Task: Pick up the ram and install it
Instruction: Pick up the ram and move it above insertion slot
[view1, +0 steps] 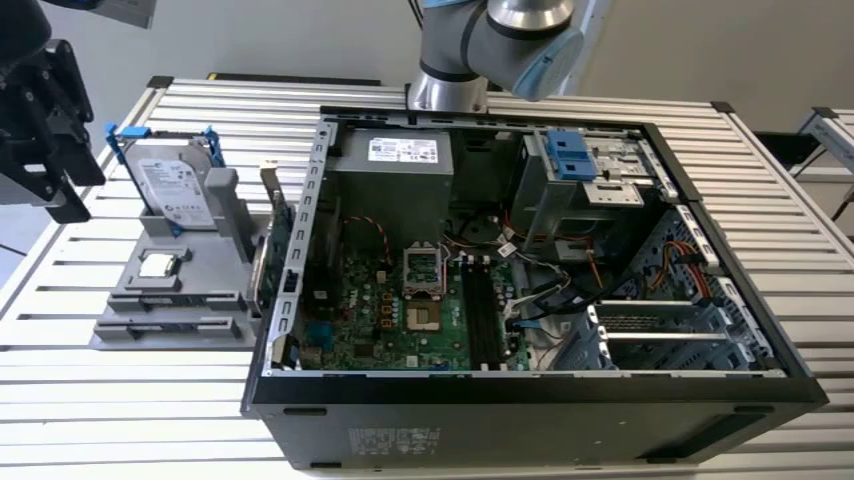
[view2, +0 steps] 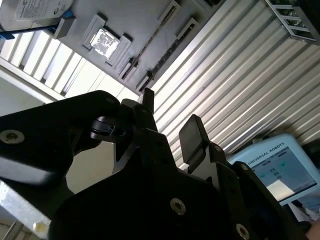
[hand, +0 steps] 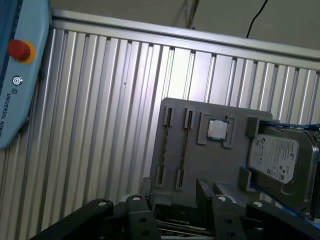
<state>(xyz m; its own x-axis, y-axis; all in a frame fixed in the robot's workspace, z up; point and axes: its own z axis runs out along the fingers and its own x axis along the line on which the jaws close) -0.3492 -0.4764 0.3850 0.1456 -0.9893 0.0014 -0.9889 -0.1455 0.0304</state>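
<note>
Currently we see the gripper (view1: 70, 185) up in the air at the exterior view's left, partly cut off by the frame edge. It hangs above the slatted table (view1: 787, 250), apart from the grey holder (view1: 120, 330). Its fingers (hand: 202, 190) stand spread w/ nothing between them in both wrist views.

The ram (hand: 184, 147) sits on edge in a slot of the holder, near the processor chip (hand: 217, 129). We get it as a thin line only, so chips & label can't be made out. In the exterior view we can't pick it out w/ certainty.

The hard drive (hand: 280, 157) stands at the holder's other end, partly cut off. One edge of the holder is hidden behind the gripper in the first wrist view.

The PC case (view1: 534, 400) lies open just beside the holder; its memory slots are empty. A light-blue pendant (hand: 15, 75) is cut off at the frame edge.
</note>
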